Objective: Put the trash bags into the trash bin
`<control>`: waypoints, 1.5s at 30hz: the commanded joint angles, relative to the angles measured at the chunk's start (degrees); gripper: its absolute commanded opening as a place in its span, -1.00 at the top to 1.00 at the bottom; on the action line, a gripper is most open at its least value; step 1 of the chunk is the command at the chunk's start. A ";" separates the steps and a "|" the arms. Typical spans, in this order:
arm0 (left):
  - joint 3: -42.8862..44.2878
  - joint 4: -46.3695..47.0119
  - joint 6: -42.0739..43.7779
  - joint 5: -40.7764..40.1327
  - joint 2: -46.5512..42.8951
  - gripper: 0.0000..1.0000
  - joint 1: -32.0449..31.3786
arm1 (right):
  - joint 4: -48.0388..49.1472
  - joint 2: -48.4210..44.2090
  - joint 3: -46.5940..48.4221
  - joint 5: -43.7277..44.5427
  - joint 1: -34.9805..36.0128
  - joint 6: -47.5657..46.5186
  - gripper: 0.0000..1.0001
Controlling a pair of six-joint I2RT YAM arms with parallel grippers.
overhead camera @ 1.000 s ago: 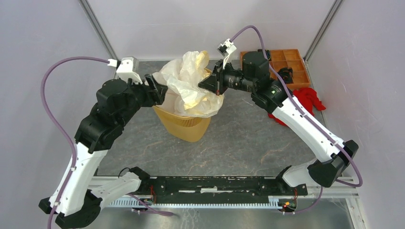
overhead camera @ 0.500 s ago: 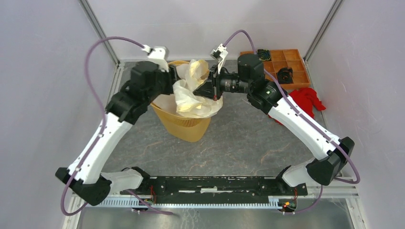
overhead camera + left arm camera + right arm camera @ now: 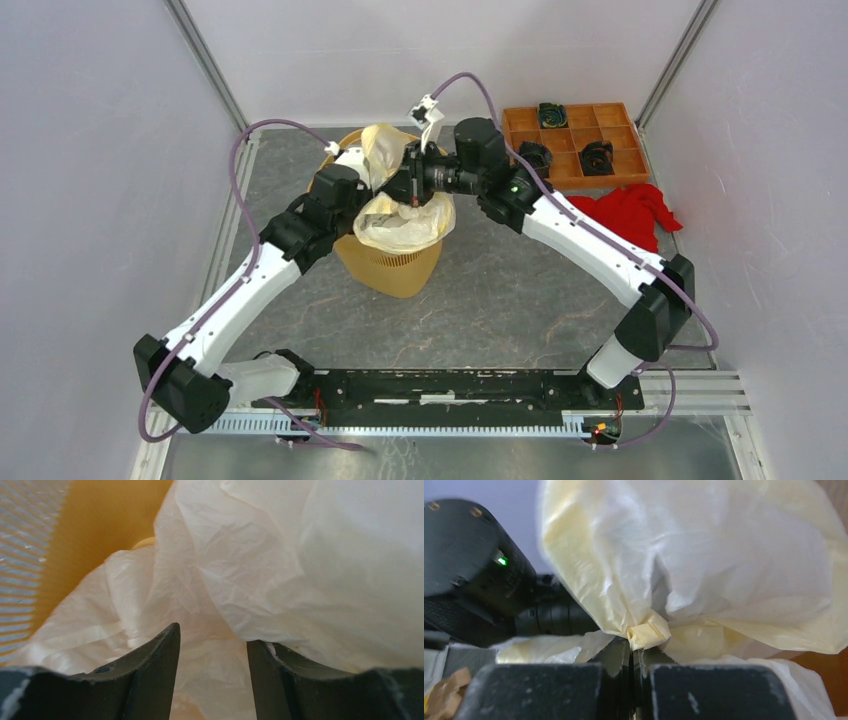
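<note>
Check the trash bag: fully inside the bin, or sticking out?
Partly in. The trash bag fills the mouth of the trash bin, but a bunched part rises above the rim, pinched between the shut fingers of the right gripper.

The left arm [image 3: 250, 285] and right arm [image 3: 590, 240] reach forward, wrists close together. The left fingers [image 3: 150, 680] stand apart; the right fingers [image 3: 549, 690] pinch the bag [image 3: 724, 570].

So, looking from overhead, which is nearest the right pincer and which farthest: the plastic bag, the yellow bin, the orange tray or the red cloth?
1. Plastic bag: pinched in the right pincer itself.
2. Yellow bin: just below, the bag spilling over it.
3. Orange tray: back right corner.
4. Red cloth: farthest, far right, in front of the tray.
</note>
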 commanded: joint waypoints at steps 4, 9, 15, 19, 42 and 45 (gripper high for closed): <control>6.32 -4.08 -0.93 -6.17 -11.01 -0.23 -0.15 | -3.17 -0.31 2.33 12.56 0.69 0.68 0.99; 9.66 -9.03 -1.01 -7.40 -16.62 -0.31 -0.17 | -6.99 -0.72 3.50 18.62 0.77 -5.03 0.99; 12.39 -14.02 0.88 -17.87 -20.10 -0.62 -0.19 | -10.73 -0.66 4.70 21.79 0.80 -9.17 0.99; 10.53 -13.90 2.28 -27.22 -20.84 -0.81 -0.17 | -11.13 0.46 6.39 19.17 0.83 -9.38 0.99; -7.99 6.06 -17.02 -0.10 -18.12 0.01 -0.27 | -14.09 2.92 11.50 23.25 0.85 -11.42 0.99; -5.56 2.77 -13.12 -3.29 -19.80 -0.29 -0.23 | -15.13 0.86 9.29 25.15 0.85 -12.17 0.99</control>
